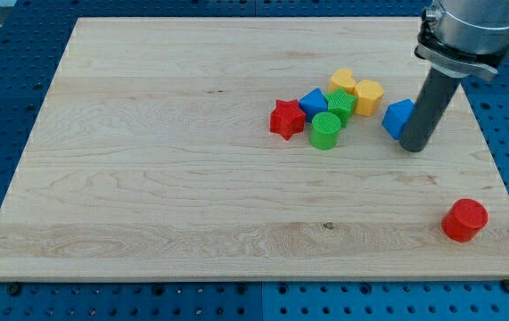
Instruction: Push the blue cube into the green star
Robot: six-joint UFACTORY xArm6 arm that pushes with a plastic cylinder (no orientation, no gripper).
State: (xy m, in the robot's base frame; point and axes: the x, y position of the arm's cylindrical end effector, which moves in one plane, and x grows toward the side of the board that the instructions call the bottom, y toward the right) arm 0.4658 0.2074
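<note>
A blue triangle (313, 103) sits right of the board's middle, in a tight cluster. The triangle touches the green star (341, 104) on its right. My tip (413, 147) rests on the board to the right of the cluster. It is against the right side of the blue cube (398, 118), whose shape is partly hidden by the rod. That block lies apart from the green star, to the star's right.
A red star (286, 119) lies left of the blue triangle and a green cylinder (325, 130) just below it. Two yellow blocks (343, 81) (368, 95) sit above the green star. A red cylinder (464, 219) stands near the wooden board's (147, 178) bottom right corner.
</note>
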